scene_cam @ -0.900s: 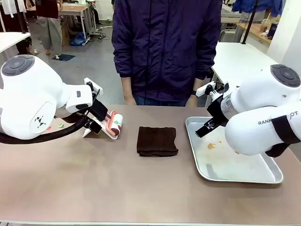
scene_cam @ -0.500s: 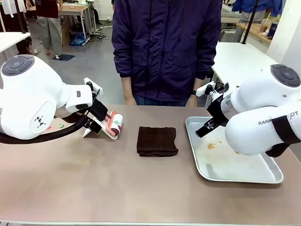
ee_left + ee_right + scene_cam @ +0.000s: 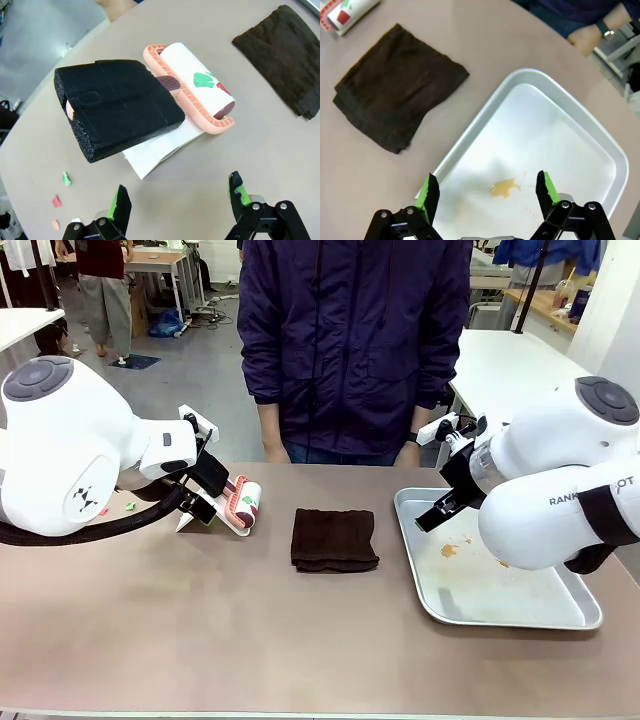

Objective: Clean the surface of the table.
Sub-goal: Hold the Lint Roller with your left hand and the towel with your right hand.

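The taupe-brown table (image 3: pixel 250 630) spans the front view. My left gripper (image 3: pixel 204 504) hovers open at its left, above and to the near left of a lint roller (image 3: pixel 192 85) with a salmon-pink frame, a black foam handle (image 3: pixel 117 107) and a white sheet (image 3: pixel 155 150) under it. Its green-padded fingers (image 3: pixel 120 202) hold nothing. A folded dark brown cloth (image 3: pixel 334 540) lies mid-table. My right gripper (image 3: pixel 486 192) hangs open over the left part of a silver metal tray (image 3: pixel 600 145), above a yellow-brown stain (image 3: pixel 504 188).
Small green and red paper scraps (image 3: pixel 64 178) lie on the table left of the roller. A person in a dark jacket (image 3: pixel 350 340) stands at the far edge, one hand (image 3: pixel 590 35) near the tray's far corner. A white table (image 3: pixel 510 365) stands behind right.
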Controlling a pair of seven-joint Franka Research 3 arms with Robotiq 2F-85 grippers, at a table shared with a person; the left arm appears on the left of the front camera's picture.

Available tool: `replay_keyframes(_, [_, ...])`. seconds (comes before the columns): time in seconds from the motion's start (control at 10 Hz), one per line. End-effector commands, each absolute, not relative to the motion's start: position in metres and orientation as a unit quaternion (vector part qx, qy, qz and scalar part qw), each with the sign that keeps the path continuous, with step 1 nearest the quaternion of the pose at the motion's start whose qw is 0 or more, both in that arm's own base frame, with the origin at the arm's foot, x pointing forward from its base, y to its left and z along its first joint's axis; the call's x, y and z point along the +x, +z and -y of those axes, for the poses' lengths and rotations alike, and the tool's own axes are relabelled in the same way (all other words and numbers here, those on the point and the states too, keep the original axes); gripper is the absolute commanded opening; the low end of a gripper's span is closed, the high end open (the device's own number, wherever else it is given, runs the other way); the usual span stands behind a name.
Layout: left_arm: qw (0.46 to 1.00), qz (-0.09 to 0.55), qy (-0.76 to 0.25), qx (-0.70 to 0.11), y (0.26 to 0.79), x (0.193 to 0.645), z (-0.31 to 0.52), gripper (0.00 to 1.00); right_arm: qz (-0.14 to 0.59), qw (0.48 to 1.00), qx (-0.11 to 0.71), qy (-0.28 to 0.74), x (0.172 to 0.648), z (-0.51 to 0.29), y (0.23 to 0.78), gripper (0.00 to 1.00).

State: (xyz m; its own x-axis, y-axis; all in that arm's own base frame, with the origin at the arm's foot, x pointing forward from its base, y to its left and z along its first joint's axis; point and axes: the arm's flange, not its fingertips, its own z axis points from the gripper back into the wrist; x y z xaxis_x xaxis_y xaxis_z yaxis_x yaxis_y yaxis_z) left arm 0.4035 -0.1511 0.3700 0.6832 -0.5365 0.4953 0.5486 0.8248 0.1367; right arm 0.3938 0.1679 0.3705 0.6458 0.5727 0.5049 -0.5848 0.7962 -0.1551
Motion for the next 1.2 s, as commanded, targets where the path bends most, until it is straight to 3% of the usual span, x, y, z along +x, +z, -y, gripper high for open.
replay_keyframes(0.0, [0.917,0.266,-0.296,-0.011,0.37,0.403,0.151,1.0,0.275,0.907,0.011,0.319,0.394,-0.168,0.371,1.0])
replay_keyframes(0.5, [0.917,0.266,-0.296,-0.011,0.37,0.403,0.151,1.0,0.274,0.907,0.011,0.319,0.394,-0.168,0.371,1.0])
replay_keyframes(0.7, [0.936,0.2,-0.283,-0.061,0.389,0.392,0.128,1.0,0.213,0.937,0.06,0.269,0.383,-0.166,0.39,1.0])
replay_keyframes(0.9, [0.964,0.167,-0.19,-0.083,0.41,0.383,0.105,1.0,0.156,0.958,0.132,0.2,0.372,-0.15,0.416,1.0])
replay_keyframes(1.1, [0.949,0.157,-0.166,-0.216,0.434,0.371,0.064,1.0,0.118,0.935,0.289,0.167,0.354,-0.118,0.438,1.0])
